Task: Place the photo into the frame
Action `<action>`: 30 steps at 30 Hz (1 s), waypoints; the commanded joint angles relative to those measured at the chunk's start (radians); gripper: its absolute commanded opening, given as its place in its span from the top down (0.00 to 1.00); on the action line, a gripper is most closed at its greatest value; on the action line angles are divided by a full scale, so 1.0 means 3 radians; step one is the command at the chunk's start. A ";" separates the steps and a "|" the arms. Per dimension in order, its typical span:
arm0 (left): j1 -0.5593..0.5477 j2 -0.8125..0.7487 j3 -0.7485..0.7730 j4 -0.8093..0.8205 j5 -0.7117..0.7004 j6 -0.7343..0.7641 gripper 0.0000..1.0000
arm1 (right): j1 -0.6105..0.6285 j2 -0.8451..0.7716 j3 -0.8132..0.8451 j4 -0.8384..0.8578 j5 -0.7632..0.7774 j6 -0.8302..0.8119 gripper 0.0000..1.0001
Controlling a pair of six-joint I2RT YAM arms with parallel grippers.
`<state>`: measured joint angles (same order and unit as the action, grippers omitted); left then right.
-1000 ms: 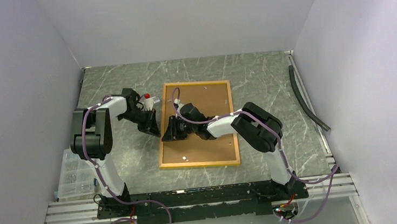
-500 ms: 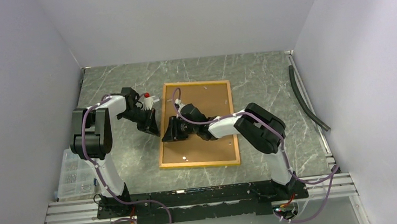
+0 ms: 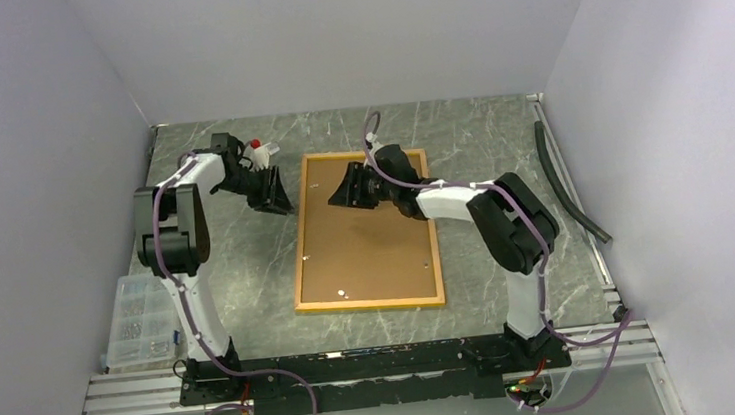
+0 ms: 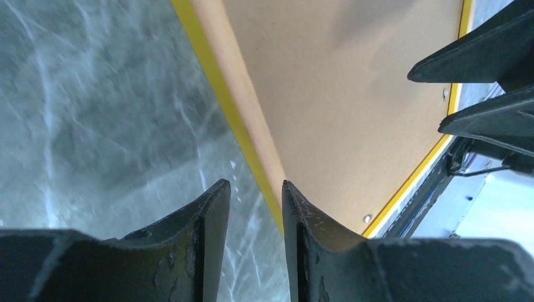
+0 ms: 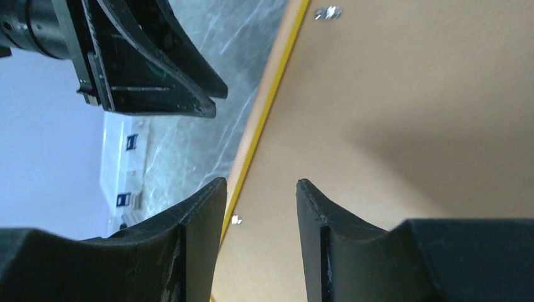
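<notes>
— Both hands are sitting further up the frame (image 3: 302, 248) than a second ago. The right hand (image 3: 352, 187) is now hovering over the far end of the brown backing board (image 3: 367, 253), and the left hand (image 3: 272, 191) is hanging by the far left corner instead of mid-rail.
— Are they carrying anything?
— No. Each pair of fingers is standing apart with nothing between, the left pair only narrowly.
— And the photo?
— It isn't showing anywhere. I'm guessing it is lying under the board against the pane, but no view is confirming that.
— So what is the shift telling us?
— Probably that they are leaving the left side and working toward the far edge, seating the board.
— Where is the frame lying for each hand?
— Flat on the bench (image 3: 248, 268), back up. Its left rail is running just under the left hand's tips, with the board spreading to that hand's right. The right hand is hanging directly over the board, with the rail just off to its left.
</notes>
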<state>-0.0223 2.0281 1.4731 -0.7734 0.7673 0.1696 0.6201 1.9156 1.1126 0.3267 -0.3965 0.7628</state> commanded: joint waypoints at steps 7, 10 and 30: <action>-0.0024 0.0542 0.0542 0.0164 0.0310 -0.0428 0.65 | -0.0097 0.0625 0.0697 0.0043 -0.0104 -0.0125 0.52; -0.0037 0.0648 0.0642 0.0170 0.0386 -0.0473 0.66 | -0.0121 0.0781 0.0852 0.0054 -0.0087 -0.0106 0.52; -0.0186 0.0870 0.0514 0.0317 0.0231 -0.0422 0.83 | -0.0134 0.1579 0.1783 -0.0140 -0.0072 0.0046 0.54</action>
<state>-0.0502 2.2616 1.6493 -0.7136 0.8486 0.0246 0.5827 2.3493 1.5890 0.2913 -0.4206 0.7677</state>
